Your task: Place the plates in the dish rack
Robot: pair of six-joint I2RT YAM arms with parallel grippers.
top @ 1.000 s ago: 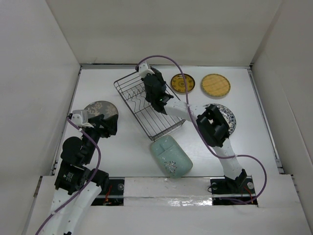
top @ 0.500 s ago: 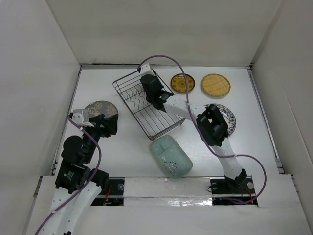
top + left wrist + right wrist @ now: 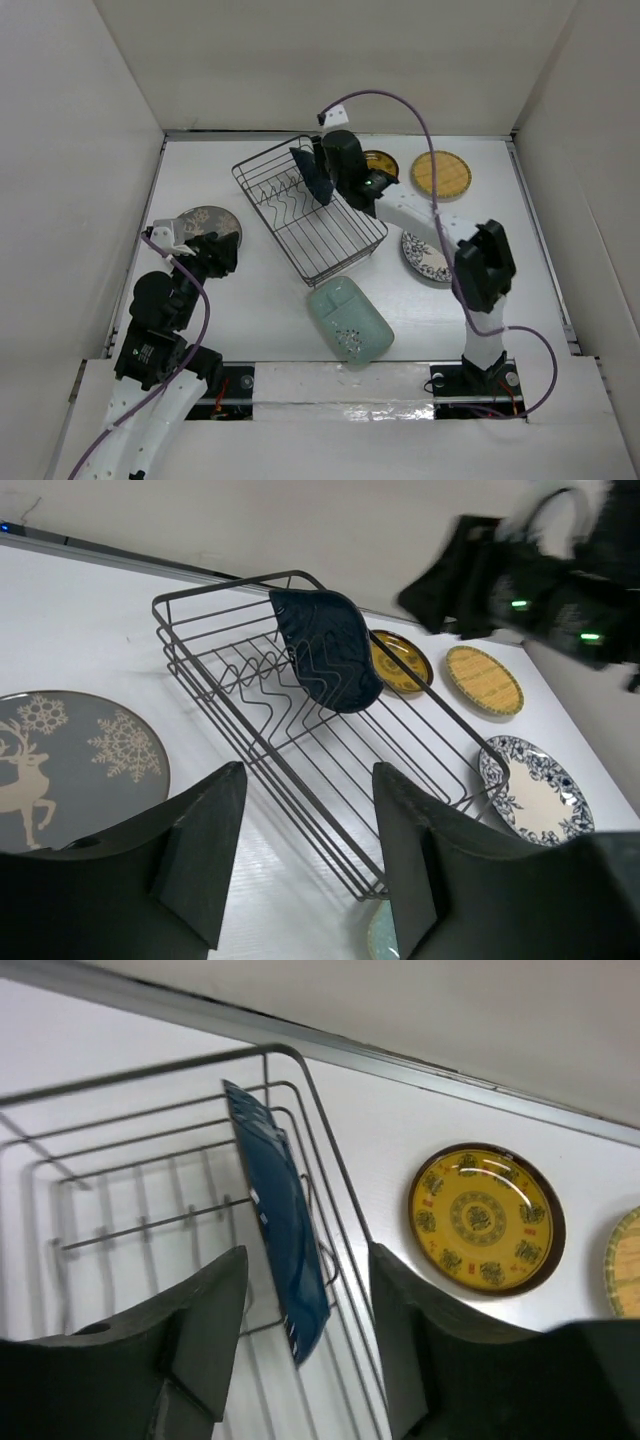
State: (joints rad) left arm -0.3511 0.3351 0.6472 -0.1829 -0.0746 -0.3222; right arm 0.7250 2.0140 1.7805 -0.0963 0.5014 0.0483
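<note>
We note the blue plate [image 3: 312, 172] on edge at the rack's [image 3: 268, 226] 12 o'clock end, touching no arm. Right fingers [image 3: 200, 1330] are apart above it, with a yellow plate [image 3: 486, 1218] flat on the surface at their 2 o'clock beyond the rack rim. Left fingers [image 3: 200, 850] are apart, with the grey plate [image 3: 70, 755] at their 9 o'clock.

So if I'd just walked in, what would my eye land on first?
Probably the dark blue plate standing on edge in the wire dish rack mid-table, with the right arm poised right beside it. Then the pale green plate lying flat on the near side of the rack, and the grey reindeer plate on the left.
</note>
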